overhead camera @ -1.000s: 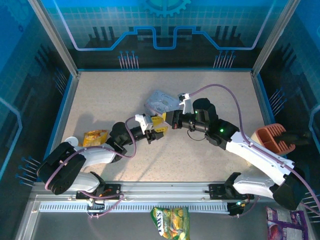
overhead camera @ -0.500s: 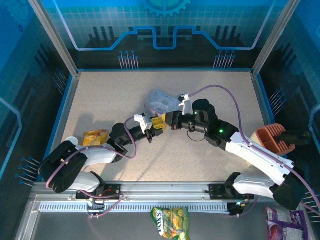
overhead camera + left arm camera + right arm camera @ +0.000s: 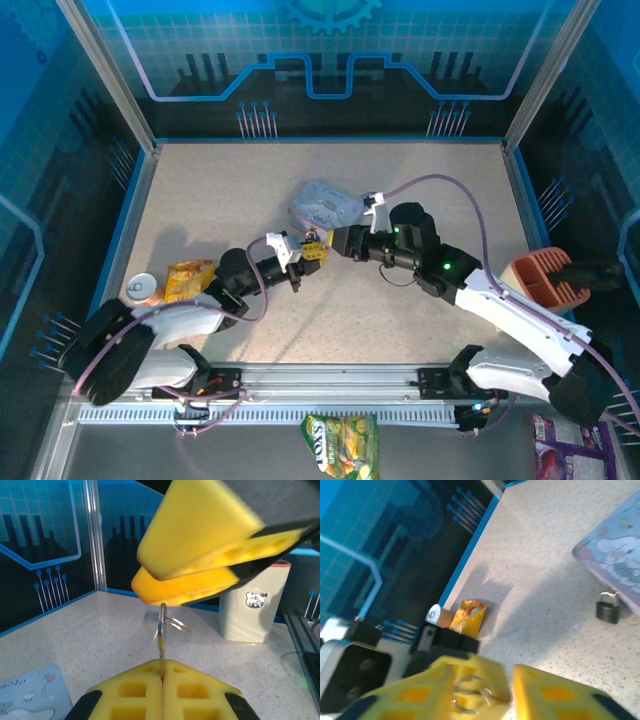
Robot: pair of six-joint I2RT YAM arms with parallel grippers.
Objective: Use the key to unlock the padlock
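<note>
Start at your left: the left gripper [image 3: 312, 254] reaches in from the near-left. Its yellow fingers [image 3: 150, 672] are pressed flat together on the key [image 3: 161, 642]. The key sticks straight out of the seam along the fingers' own line, thin edge toward the wrist camera, with its wire ring [image 3: 173, 623] hanging off to one side. You can tell from here that the ring end of the key is the free one. Tip to tip with it is the right gripper [image 3: 338, 240]. Its own wrist view shows a dark gap between its fingers, so read its jaws as parted a little and holding nothing, with the ring just by them. What your next move turns on lies beyond. The padlock [image 3: 608, 607] sits on the table [image 3: 220, 190], lower than the key. It is tucked against the near edge of the grey tin [image 3: 325, 205], past both sets of fingers. It's tiny and dark-bodied, and its thin silver shackle looks closed and points up toward the tin's rim. Both tips look about equally near it, so I'd judge the key-holding left arm has to bring its tip over and down. The keyhole's side isn't visible.
</note>
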